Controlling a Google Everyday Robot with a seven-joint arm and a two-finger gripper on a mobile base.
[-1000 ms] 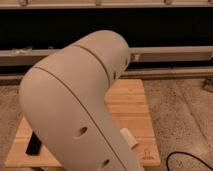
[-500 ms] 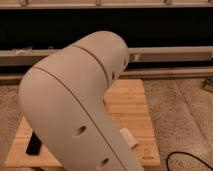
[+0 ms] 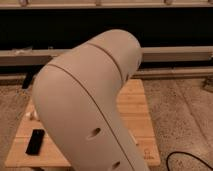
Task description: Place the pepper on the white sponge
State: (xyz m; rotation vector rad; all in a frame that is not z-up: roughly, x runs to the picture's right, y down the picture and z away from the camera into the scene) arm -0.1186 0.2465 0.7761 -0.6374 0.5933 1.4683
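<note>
My arm's large cream-coloured shell (image 3: 85, 105) fills the middle of the camera view and hides most of the wooden board (image 3: 135, 107) behind it. The gripper is not in view. The pepper is hidden or out of view. A small off-white corner (image 3: 134, 143) pokes out at the arm's right edge on the board; it may be the white sponge, but I cannot tell for certain.
A black phone (image 3: 35, 141) lies on the board's front left. A small white object (image 3: 32, 115) peeks out at the board's left edge. The board rests on a speckled floor (image 3: 180, 115). A black cable (image 3: 192, 159) curls at the lower right. A dark shelf unit runs along the back.
</note>
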